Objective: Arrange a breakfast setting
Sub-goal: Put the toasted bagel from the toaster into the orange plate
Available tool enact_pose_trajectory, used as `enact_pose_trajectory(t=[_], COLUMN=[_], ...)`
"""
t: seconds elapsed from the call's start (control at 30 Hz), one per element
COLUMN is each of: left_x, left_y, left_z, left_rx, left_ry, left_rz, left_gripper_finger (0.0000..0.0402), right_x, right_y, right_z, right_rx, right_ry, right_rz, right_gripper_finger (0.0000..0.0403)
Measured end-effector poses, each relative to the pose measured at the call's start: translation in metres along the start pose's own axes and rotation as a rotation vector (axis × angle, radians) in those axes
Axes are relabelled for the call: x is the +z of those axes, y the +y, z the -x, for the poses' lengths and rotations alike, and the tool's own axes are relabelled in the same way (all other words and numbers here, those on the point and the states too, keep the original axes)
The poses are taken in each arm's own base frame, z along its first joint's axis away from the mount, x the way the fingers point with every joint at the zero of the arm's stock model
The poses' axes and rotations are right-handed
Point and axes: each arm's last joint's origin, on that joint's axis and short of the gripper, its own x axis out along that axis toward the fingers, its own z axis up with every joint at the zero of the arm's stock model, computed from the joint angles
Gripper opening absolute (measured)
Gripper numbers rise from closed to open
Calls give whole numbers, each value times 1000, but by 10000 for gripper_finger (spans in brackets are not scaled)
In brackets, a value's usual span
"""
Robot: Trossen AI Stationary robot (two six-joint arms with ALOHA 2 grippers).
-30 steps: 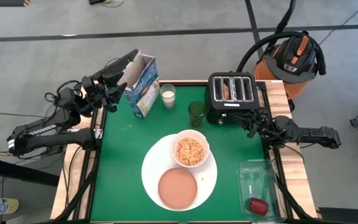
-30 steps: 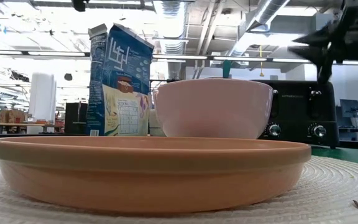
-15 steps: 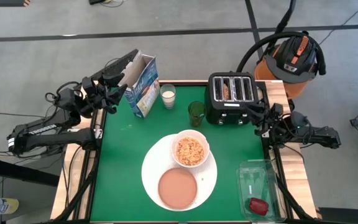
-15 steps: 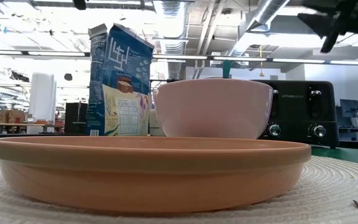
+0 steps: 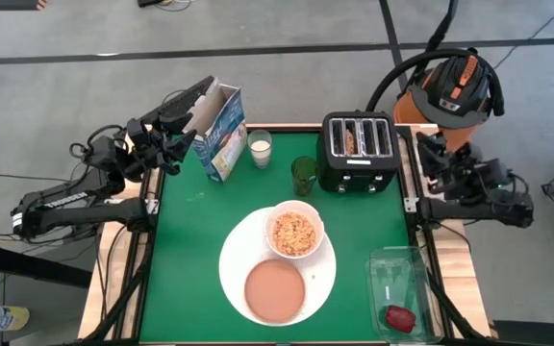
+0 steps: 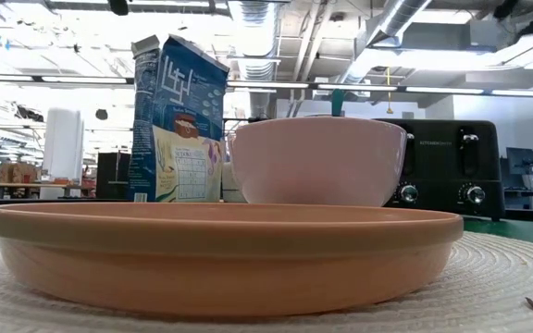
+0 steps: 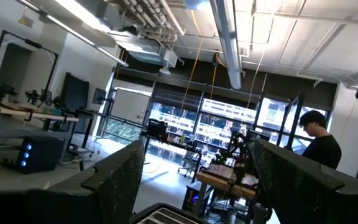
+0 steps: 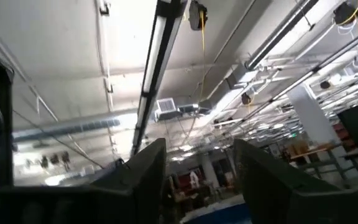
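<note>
The large white plate lies at the table's near middle. On it sit the white bowl of cereal and the salmon-pink plate. The blue cereal box stands upright at the far left, its top open. A tan piece shows in a slot of the toaster. The dark-red item lies in the clear tray. I see no spoon. My left gripper is open beside the box's top, tipped upward, with nothing between its fingers. My right gripper is open and empty at the table's right edge, pointing up.
The black four-slot toaster stands at the far right. A glass of milk and a green cup stand between it and the box. The clear tray lies at the near right corner. A shop vacuum stands beyond the table.
My right gripper has drawn back from the toaster's near right corner toward the table's right edge and a little toward the far edge. It has risen out of the low view and tipped upward.
</note>
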Motion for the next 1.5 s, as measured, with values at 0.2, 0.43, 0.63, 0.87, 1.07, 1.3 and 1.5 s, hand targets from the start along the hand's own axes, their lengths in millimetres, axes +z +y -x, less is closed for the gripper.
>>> enact_pose_trajectory(t=[0.2,0.43,0.63,0.87,1.07,1.3,1.5], left_x=[0,-1,-2,-2,-2,-10,-17], left_y=[0,0,-1,-2,-3,-1,1], left_z=[0,0,0,0,0,1,2], left_rx=[0,2,-38,-88,-104,-86,-72], left_ry=[2,10,23,34,42,126,192], left_rz=[0,-24,-34,-39,-40,-51,-55], left_gripper_finger=[288,288,288,288,288,288,288], right_x=[1,-10,-19,-41,-62,-95,-119], right_y=[12,15,4,-18,-41,-64,-76], right_z=[-39,-87,-117,-146,-167,-170,-163], right_rx=[-79,-303,-512,-747,-841,-979,-1066], right_ry=[183,436,612,756,836,975,1125], right_rz=[177,385,365,272,117,74,91], right_gripper_finger=[208,208,208,207,207,207,207])
